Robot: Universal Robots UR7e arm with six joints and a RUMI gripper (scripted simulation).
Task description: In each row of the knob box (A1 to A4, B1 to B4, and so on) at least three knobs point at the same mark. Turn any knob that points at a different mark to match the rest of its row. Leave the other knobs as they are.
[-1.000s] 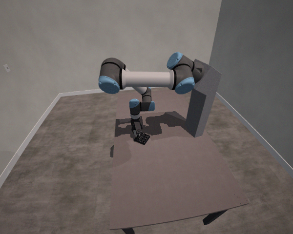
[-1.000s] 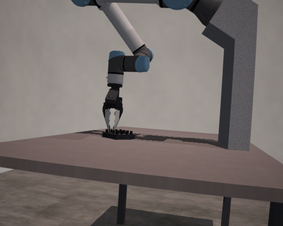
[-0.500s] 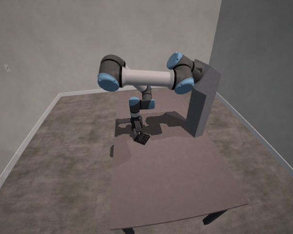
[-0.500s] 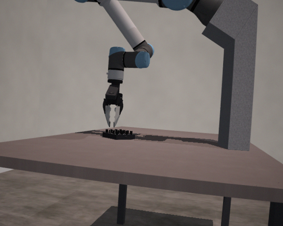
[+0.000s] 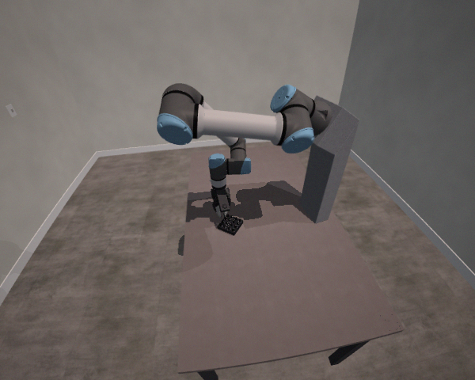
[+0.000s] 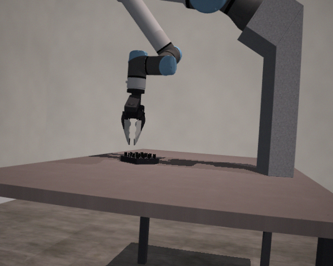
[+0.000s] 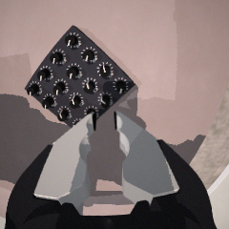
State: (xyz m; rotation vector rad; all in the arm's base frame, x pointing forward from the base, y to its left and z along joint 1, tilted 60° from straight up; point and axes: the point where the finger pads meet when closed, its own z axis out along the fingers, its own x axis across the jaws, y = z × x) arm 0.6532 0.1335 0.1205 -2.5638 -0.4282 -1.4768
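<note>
The black knob box [image 5: 229, 225] lies on the brown table and holds a grid of small black knobs with white pointers. In the wrist view the box [image 7: 78, 78] sits turned like a diamond at the upper left, and its near corner is hidden behind my fingers. My gripper [image 6: 133, 142] hangs straight down a short way above the left end of the box [image 6: 139, 158], clear of the knobs. Its fingers stand a narrow gap apart with nothing between them. In the top view the gripper [image 5: 223, 213] is over the box's far-left edge.
The grey mounting pillar [image 5: 328, 163] stands on the table to the right of the box. The arm's shadow falls across the table behind the box.
</note>
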